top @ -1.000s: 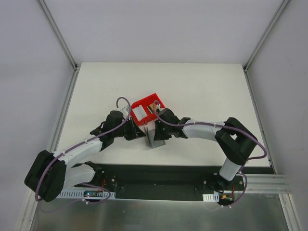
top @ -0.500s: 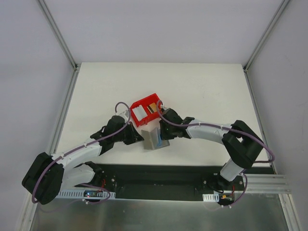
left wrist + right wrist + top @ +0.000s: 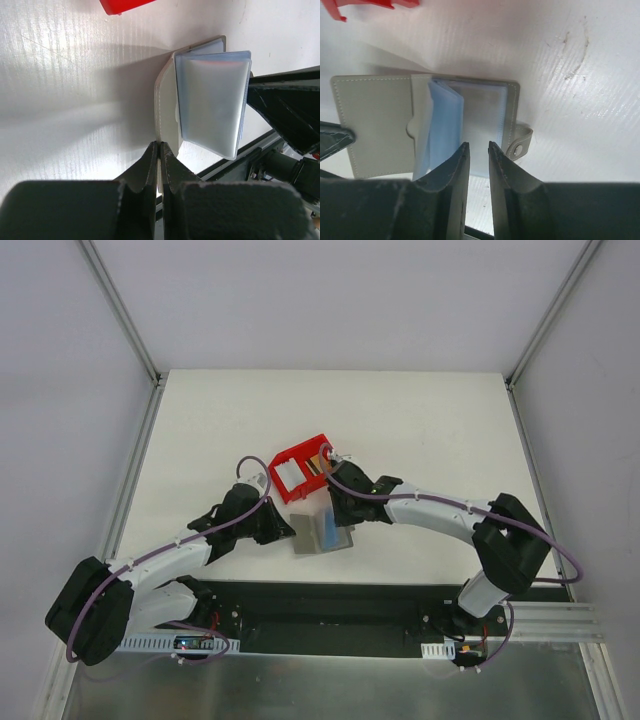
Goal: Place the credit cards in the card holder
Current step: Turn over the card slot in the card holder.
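Folded upright before, the card holder (image 3: 322, 533) now lies open, its cover pinched by the left gripper (image 3: 159, 146), the right gripper (image 3: 476, 146) parted above; unpinned plastic sleeves (image 3: 445, 117) may flop shut.

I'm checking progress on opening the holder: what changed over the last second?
The holder went from standing folded to lying open, its cover still held up at a slant. The right gripper loosened over its sleeves. The left gripper kept pinching its cover; the red bin stayed put.
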You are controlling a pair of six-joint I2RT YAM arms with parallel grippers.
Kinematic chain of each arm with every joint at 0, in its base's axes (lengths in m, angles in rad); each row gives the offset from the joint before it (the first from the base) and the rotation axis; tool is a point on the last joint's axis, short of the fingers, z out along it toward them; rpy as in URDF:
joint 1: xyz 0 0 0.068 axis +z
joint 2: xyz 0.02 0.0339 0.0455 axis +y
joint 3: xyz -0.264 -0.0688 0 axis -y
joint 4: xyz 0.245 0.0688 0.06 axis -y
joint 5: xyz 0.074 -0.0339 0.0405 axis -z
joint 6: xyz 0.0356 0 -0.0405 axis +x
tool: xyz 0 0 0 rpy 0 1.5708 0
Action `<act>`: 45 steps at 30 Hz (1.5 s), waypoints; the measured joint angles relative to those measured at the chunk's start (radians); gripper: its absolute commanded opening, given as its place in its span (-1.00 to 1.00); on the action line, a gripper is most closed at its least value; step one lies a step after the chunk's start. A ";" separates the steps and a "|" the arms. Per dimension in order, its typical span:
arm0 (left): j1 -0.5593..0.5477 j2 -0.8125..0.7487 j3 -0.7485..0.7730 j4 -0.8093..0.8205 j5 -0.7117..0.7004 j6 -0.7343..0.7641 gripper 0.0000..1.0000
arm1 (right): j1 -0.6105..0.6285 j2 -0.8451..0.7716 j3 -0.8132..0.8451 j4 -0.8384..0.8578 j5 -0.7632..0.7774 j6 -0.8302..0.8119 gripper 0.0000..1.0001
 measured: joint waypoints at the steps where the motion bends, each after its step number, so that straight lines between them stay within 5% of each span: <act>1: 0.000 0.000 0.000 0.000 -0.002 0.000 -1.00 | 0.005 0.000 0.009 -0.008 0.003 -0.001 -0.50; 25: 0.000 0.000 0.000 0.000 -0.007 0.000 -1.00 | 0.058 0.038 0.090 -0.142 0.110 -0.001 -0.45; 34: 0.000 0.024 -0.049 0.021 -0.033 -0.004 -1.00 | 0.003 -0.027 -0.132 0.076 -0.070 0.066 -0.27; 45: 0.000 0.060 -0.061 0.056 -0.038 -0.007 -1.00 | -0.022 -0.082 -0.187 0.175 -0.124 0.094 -0.28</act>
